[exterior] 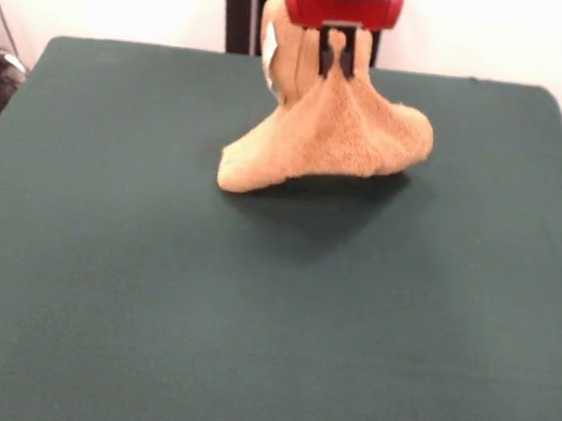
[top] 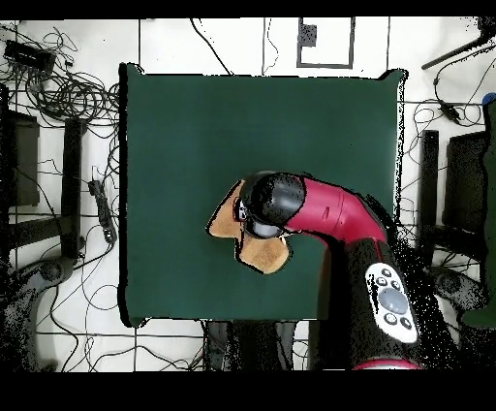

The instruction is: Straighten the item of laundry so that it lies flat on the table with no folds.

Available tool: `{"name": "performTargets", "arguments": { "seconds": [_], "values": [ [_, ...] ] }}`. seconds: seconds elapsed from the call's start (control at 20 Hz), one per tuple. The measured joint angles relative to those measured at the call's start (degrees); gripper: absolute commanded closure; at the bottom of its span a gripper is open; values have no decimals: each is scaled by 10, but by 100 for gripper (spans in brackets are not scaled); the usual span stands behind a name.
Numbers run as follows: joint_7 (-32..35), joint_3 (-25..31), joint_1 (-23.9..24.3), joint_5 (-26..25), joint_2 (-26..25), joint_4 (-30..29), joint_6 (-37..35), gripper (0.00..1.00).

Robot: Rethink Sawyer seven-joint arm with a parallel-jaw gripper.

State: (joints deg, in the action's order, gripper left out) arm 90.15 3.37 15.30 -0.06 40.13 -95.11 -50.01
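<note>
The orange-tan terry towel (exterior: 334,136) hangs in a peaked, tent-like bunch, pinched at its top and lifted off the dark green table (exterior: 269,320). Its lower corners at left and right hang above the cloth near the far middle of the table. A fold with a small white tag (exterior: 271,41) stands up behind the gripper. My gripper (exterior: 337,61) is shut on the towel's top. In the overhead view the arm's head covers the gripper and most of the towel (top: 263,254), which peeks out beside and below it.
The table's far edge (exterior: 127,46) lies just behind the towel. In the overhead view the red arm (top: 339,213) crosses the table's right side from the base. Cables and stands (top: 68,194) lie on the floor around the table.
</note>
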Motion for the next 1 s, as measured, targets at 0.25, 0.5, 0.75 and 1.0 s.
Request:
{"name": "performTargets", "arguments": {
  "seconds": [0.25, 0.5, 0.75, 1.0],
  "values": [
    [0, 0, -1, 3, 33, 0, -41, 100],
    [0, 0, -3, 6, 62, 11, -114, 100],
    [0, 0, -3, 9, 81, 44, -212, 100],
    [0, 0, -3, 11, 89, 89, -269, 100]
  ]
}}
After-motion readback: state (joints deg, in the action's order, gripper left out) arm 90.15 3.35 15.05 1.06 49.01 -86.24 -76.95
